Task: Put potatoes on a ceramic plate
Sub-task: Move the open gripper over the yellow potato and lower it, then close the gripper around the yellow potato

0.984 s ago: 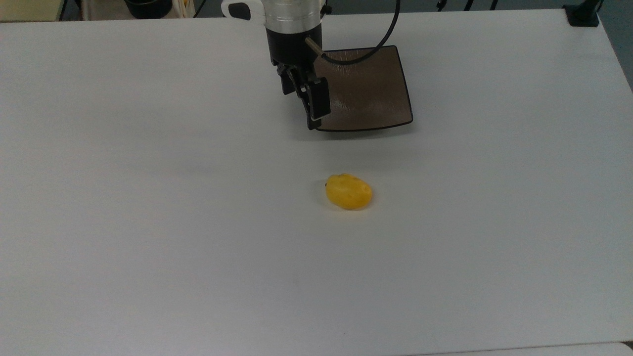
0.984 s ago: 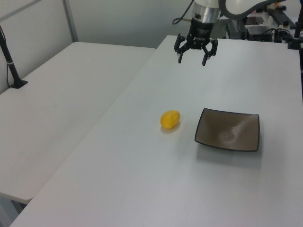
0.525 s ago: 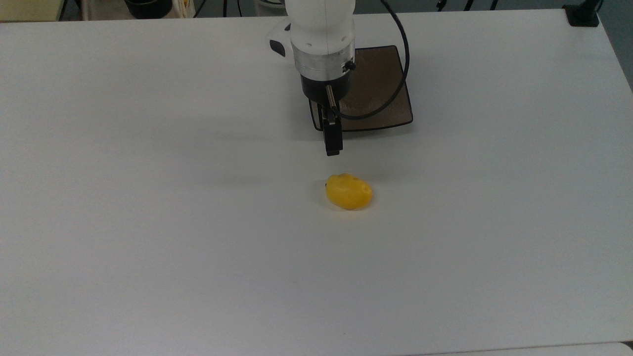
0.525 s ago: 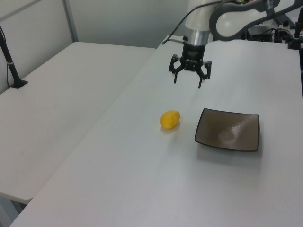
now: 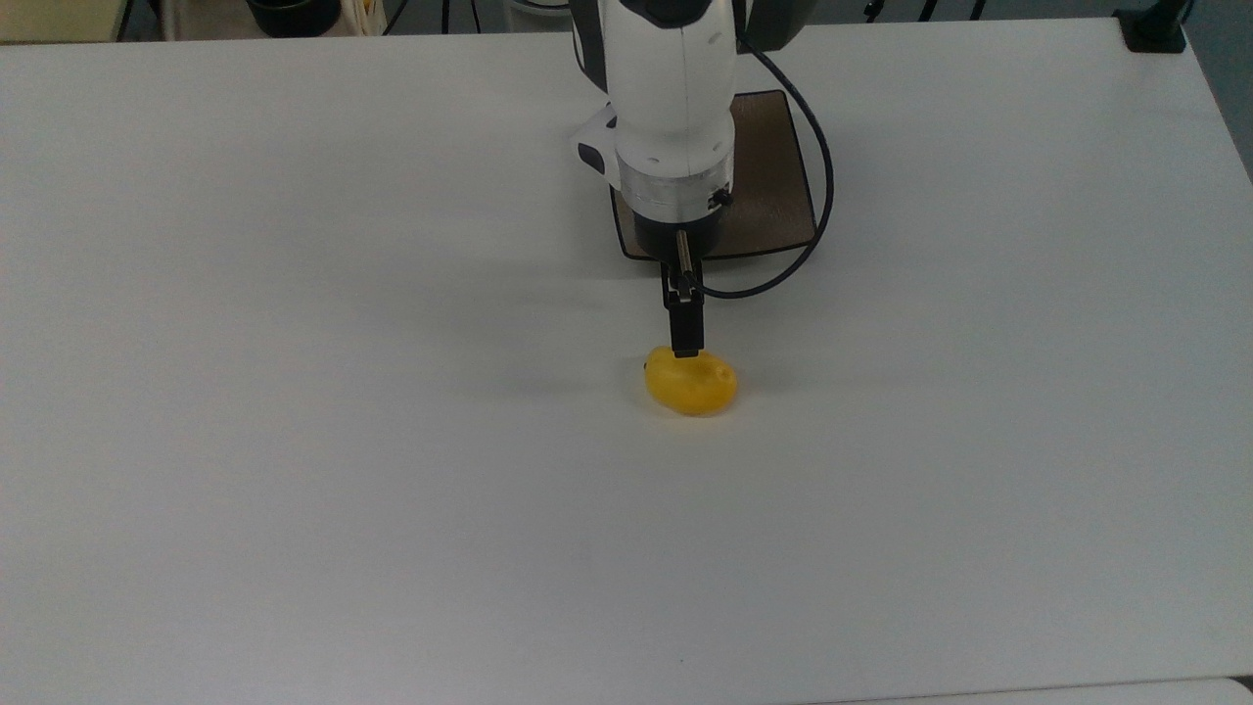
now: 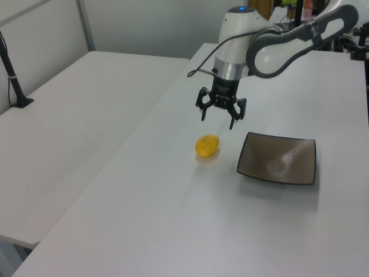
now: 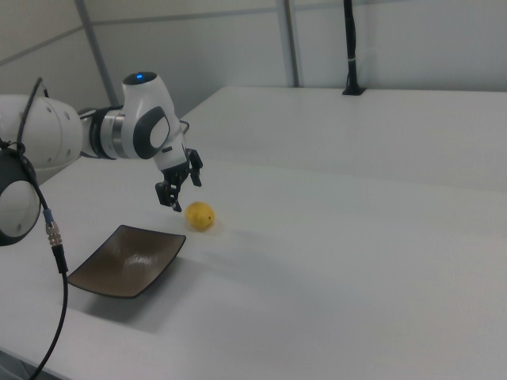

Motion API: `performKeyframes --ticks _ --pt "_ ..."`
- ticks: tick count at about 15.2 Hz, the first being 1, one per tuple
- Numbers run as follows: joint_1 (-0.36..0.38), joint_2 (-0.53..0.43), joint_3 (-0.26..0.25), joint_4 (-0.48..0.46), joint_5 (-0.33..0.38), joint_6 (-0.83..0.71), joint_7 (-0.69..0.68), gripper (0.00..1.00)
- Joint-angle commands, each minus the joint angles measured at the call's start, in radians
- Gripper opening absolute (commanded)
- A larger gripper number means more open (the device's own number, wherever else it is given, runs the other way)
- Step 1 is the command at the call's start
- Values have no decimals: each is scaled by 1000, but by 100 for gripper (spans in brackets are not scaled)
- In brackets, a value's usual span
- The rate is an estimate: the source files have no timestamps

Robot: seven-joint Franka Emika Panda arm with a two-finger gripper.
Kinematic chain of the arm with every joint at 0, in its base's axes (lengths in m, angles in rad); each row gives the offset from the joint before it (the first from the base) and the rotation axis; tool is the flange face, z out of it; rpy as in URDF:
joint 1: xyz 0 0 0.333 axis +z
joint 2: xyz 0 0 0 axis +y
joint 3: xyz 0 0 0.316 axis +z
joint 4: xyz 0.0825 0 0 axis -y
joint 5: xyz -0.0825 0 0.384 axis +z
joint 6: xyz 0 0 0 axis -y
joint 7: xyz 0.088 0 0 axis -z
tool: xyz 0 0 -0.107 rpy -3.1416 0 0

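A small bright yellow potato (image 5: 690, 380) (image 6: 207, 146) (image 7: 200, 215) lies on the white table. The square brown-grey ceramic plate (image 5: 773, 186) (image 6: 278, 158) (image 7: 127, 260) sits apart from it, partly hidden by the arm in the top view. My gripper (image 5: 685, 338) (image 6: 218, 117) (image 7: 181, 192) hangs open in the air, a little above the potato and toward the plate's side. Nothing is between its fingers. In the left view the two fingertips (image 6: 203, 118) spread wide.
The white table (image 5: 294, 441) is broad around the potato. A second white table (image 6: 75, 109) stands beside it at the left view's left. A black cable (image 5: 812, 235) loops off the wrist over the plate. A black post (image 7: 349, 47) stands at the far edge.
The gripper has moved from beside the plate toward the potato and come lower, staying open. The potato and the plate have not moved.
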Motion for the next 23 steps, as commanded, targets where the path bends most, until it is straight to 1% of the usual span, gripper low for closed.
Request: performKeyframes --ticks 1,2,4,6,12,16,18,19,20,23 --pt "4 73 36 28 -132 27 132 100" --pt "4 91 45 50 -157 25 157 100" --pt "4 119 47 59 -191 27 191 100" --pt "2 131 47 88 -198 27 206 100" --pt "2 175 47 107 -227 68 205 100" --pt "2 224 49 131 -279 77 203 99" --pt "-1 225 56 128 -359 126 197 60" --pt "-2 225 56 125 -396 148 197 51" --pt "-3 225 56 123 -408 153 200 47" --pt "-6 225 58 123 -412 154 194 45"
